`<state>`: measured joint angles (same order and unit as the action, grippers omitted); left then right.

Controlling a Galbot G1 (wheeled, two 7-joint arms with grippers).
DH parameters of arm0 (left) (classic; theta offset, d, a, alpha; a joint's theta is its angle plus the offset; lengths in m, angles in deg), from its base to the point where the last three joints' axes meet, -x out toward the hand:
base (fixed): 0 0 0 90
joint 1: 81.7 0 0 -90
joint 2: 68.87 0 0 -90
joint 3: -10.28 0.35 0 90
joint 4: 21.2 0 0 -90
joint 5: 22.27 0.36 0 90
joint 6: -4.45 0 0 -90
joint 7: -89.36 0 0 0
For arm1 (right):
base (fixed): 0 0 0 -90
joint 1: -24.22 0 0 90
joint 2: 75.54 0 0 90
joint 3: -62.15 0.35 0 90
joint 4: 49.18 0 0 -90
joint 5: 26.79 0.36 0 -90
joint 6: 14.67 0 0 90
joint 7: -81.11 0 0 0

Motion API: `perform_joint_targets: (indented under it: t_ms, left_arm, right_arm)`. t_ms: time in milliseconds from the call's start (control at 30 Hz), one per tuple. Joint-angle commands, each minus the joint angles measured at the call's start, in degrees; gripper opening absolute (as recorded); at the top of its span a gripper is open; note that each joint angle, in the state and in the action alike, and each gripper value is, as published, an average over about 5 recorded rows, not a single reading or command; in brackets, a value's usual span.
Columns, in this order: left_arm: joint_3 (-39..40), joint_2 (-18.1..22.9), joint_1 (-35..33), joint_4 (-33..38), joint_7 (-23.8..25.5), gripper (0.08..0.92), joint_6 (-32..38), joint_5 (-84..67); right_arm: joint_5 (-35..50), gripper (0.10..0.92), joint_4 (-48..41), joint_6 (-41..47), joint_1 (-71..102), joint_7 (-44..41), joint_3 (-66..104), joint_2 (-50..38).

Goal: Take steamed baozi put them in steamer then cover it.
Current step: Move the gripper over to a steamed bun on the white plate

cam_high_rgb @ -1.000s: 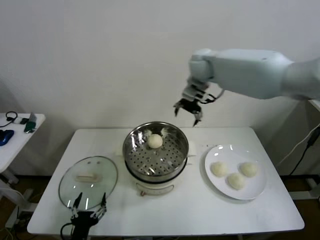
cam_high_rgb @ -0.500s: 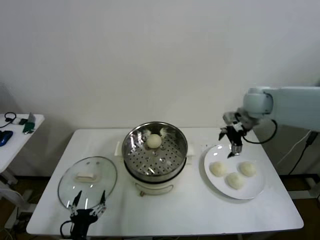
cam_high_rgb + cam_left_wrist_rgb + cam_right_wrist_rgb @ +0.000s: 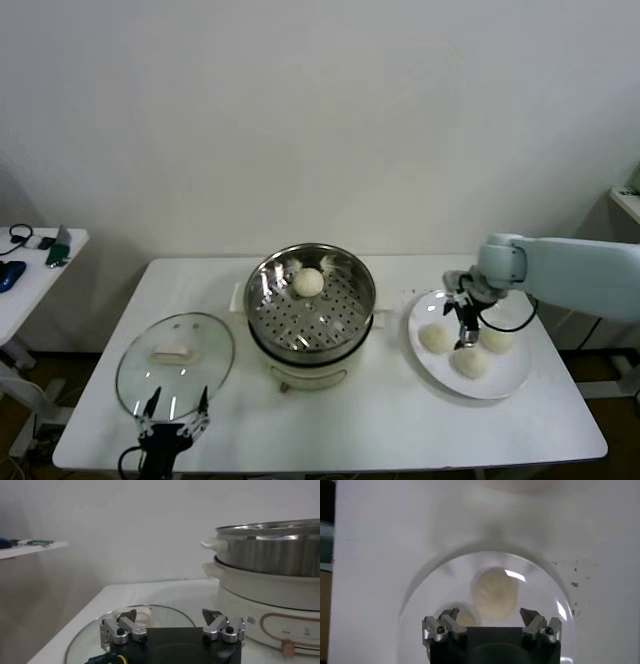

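plate (image 3: pixel 500 380) right of steamer (image 3: pixel 312 305)

- Head view: even, diffuse indoor light, soft short shadows under the steamer (image 3: pixel 311 300) and plate (image 3: pixel 470 343).
- Glare streaks on the steel basket wall and glass cover (image 3: pixel 176 364).
- Left wrist view: dim, slightly hazy.
- Right wrist view: washed-out white, soft focus, bright highlights on the plate.
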<state>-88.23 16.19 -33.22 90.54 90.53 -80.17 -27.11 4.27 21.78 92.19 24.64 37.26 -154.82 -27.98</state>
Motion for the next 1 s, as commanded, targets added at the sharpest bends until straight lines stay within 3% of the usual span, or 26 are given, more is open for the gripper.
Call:
perform_joint_targets:
  t_ms: [33, 467, 800, 1000]
  left_arm:
    - [0.0, 0.0, 0.1, -0.3, 0.0, 0.823, 0.1, 0.1]
    - [0.1, 0.1, -0.3, -0.4, -0.1, 0.823, 0.1, 0.2]
    - [0.5, 0.2, -0.1, 0.0, -0.2, 0.823, -0.1, 0.5]
    - [0.4, 0.3, -0.2, 0.1, -0.3, 0.823, -0.2, 0.4]
  right_arm:
    - [-1.9, 0.823, -8.7, 0.7, 10.0, 0.7, 9.9, 2.8]
    - [-2.4, 0.793, -8.9, 0.6, 9.4, -2.5, 8.4, 3.1]
    - [-2.2, 0.666, -8.6, -0.9, 6.3, -5.0, 6.9, 3.3]
    - [-1.7, 0.637, -7.8, -2.0, 2.7, -6.9, 5.3, 3.6]
